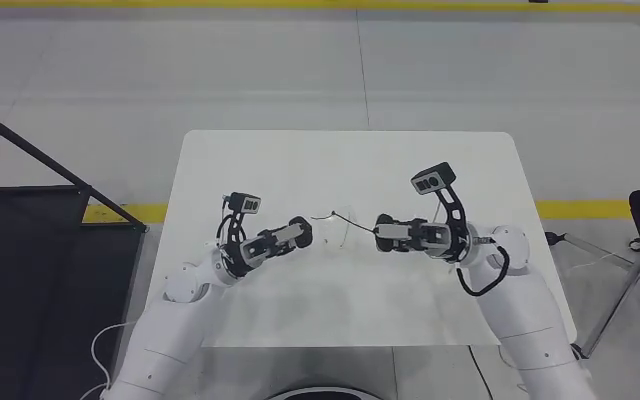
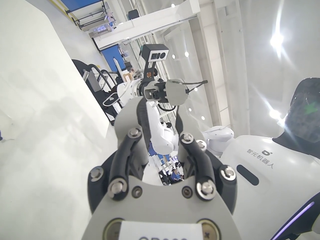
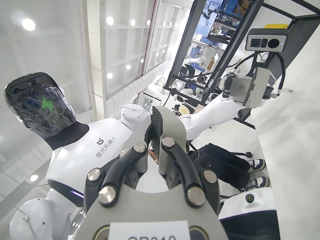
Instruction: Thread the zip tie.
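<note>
Clamping one end of the thin black plastic zip tie [image 1: 352,221], the right tool [image 1: 381,234] has its fingers pressed together on the strap. From there the zip tie is held in the air above the white rectangular bench [image 1: 450,170]. Its long axis runs from the right tool across toward the left tool [image 1: 304,232], and its free end lies just beside that tool. The left tool's fingers stand apart and hold nothing. The locking head is too small to make out. Judgement: the left tool is nearer the free end, so threading turns on lining that end up with it.
</note>
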